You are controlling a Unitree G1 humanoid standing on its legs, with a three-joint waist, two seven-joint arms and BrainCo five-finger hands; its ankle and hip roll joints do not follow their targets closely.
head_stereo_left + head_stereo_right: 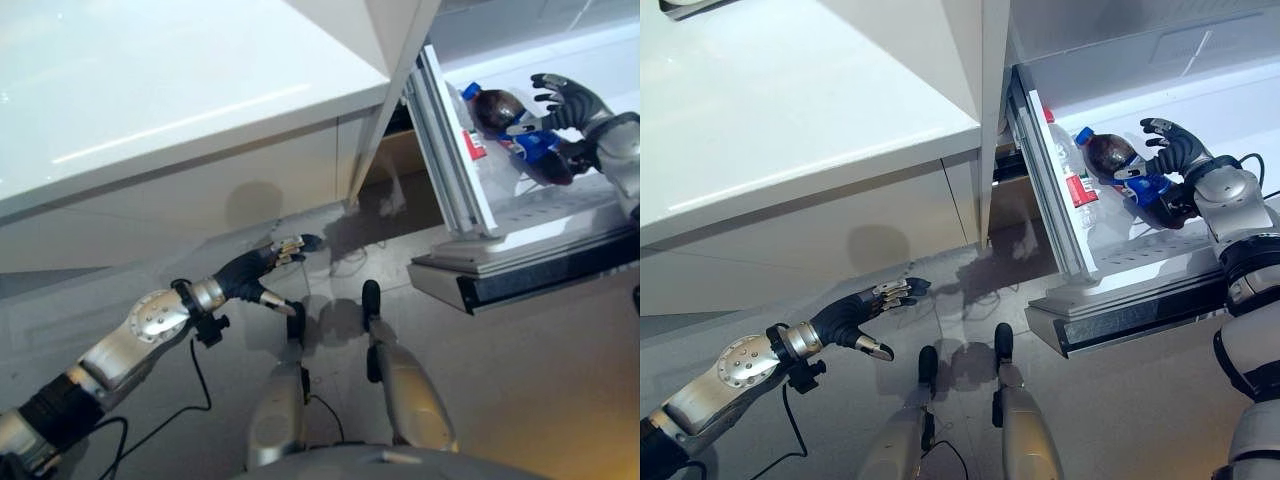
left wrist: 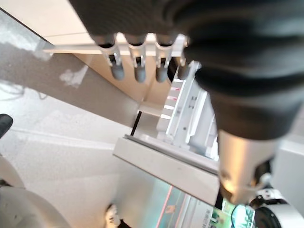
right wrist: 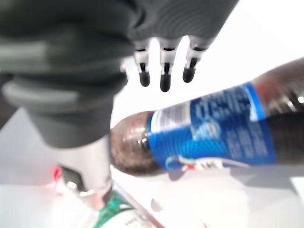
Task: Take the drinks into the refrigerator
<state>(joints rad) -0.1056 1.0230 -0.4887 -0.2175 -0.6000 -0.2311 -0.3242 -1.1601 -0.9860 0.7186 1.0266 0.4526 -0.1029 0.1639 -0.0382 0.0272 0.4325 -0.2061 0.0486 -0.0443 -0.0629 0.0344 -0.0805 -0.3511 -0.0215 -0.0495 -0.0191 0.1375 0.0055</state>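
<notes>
Right hand (image 1: 1180, 150): raised over the open drawer (image 1: 1140, 60), fingers (image 3: 164, 78) straight and spread, thumb apart; released, not closed round anything. Bottle (image 1: 1120, 165) directly beside the palm, dark cola with blue cap and blue label, lying tilted, cap toward the drawer's left side. Contact between hand and bottle: cannot tell from the eye views; in the right wrist view fingertips stand clear of the bottle (image 3: 213, 128), with white drawer floor showing between.

Bottle position: inside the pulled-out drawer. Whether resting on the drawer floor or leaning on the hand: cannot tell.

Second bottle (image 1: 1077, 185), clear with red-and-white label, lying in the drawer, along its left side, just beside the cola bottle's cap end.

Drawer: pulled out, lower edge dark, white inner ledge above it.

Left hand (image 1: 865, 310): low, well apart from the fridge, over the grey floor (image 1: 1120, 400) in front of the white bench (image 1: 790, 120). Fingers (image 2: 137, 71) loosely extended, thumb out to the side; relaxed, holding nothing. Points toward the gap between bench and fridge.

Bench: white glossy top, white front panels below, edge adjoining the fridge side.
</notes>
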